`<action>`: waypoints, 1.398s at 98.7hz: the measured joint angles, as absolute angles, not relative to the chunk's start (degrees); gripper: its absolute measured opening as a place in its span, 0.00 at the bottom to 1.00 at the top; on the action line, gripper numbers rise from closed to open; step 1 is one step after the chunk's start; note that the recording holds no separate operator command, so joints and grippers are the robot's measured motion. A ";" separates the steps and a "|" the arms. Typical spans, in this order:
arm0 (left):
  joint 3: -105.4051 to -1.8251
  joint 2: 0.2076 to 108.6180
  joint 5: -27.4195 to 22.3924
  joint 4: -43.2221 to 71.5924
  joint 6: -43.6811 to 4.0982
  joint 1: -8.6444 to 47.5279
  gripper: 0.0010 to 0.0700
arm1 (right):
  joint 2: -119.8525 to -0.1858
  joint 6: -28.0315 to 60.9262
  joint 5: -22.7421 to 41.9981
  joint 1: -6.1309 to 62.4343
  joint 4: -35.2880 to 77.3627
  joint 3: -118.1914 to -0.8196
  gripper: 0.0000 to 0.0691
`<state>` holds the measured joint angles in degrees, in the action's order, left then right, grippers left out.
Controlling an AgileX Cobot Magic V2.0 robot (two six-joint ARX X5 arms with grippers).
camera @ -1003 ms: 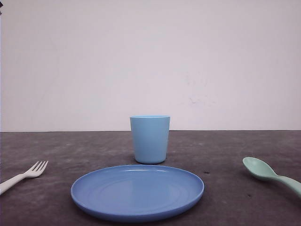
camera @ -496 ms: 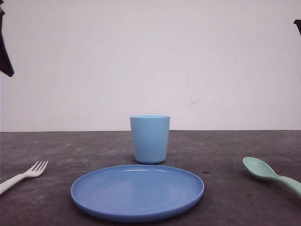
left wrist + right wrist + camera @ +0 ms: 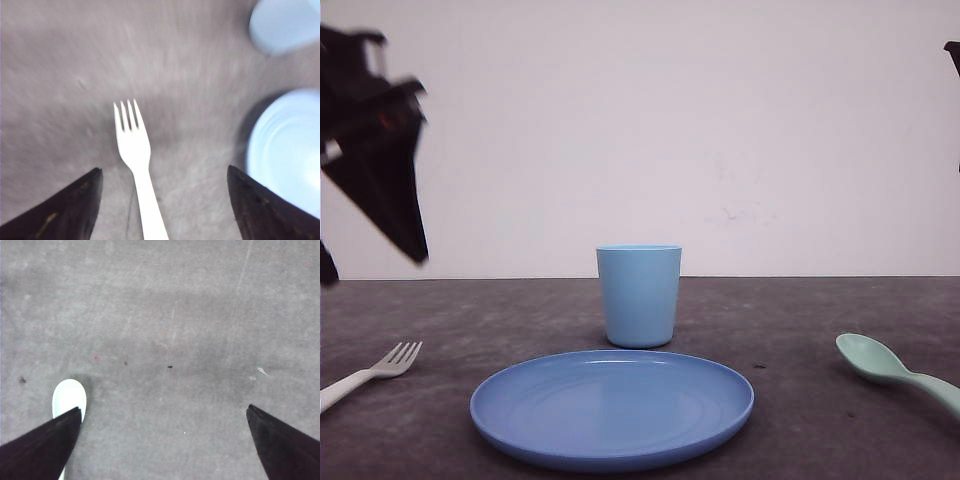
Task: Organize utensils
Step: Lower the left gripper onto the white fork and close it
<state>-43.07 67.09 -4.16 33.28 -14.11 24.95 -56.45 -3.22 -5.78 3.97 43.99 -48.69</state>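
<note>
- Since half a second ago, we see the left gripper (image 3: 375,150) swung further into the upper left, blurred; its fingers (image 3: 65,210) are spread, released, straddling the fork (image 3: 132,150).
- Right fingers (image 3: 45,450) likewise released.
- White fork (image 3: 370,372) lower left, tines toward center; mint spoon (image 3: 895,370) lower right, oval bowl inward.
- Matte grey bench (image 3: 800,330).

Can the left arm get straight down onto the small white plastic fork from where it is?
Probably yes: the white plastic fork lies bare on the grey table, centred between the open left gripper fingers, apart from the round blue plate.
</note>
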 joint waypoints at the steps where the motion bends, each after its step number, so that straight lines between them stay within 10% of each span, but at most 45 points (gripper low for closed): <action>1: -43.07 67.48 -3.99 33.28 -14.24 25.15 0.66 | -56.45 -3.22 -5.78 3.97 43.99 -48.69 0.96; 67: -43.70 81.25 1.83 33.28 -18.09 27.79 0.60 | -56.45 -3.22 -5.78 3.97 43.99 -48.69 0.96; 89: -43.70 81.38 2.68 33.23 -18.13 27.97 0.25 | -56.45 -3.22 -5.78 3.97 43.97 -48.69 0.96; 138: -43.72 81.43 3.81 33.28 -18.57 29.08 0.05 | -56.45 -3.22 -5.78 3.97 43.97 -48.69 0.96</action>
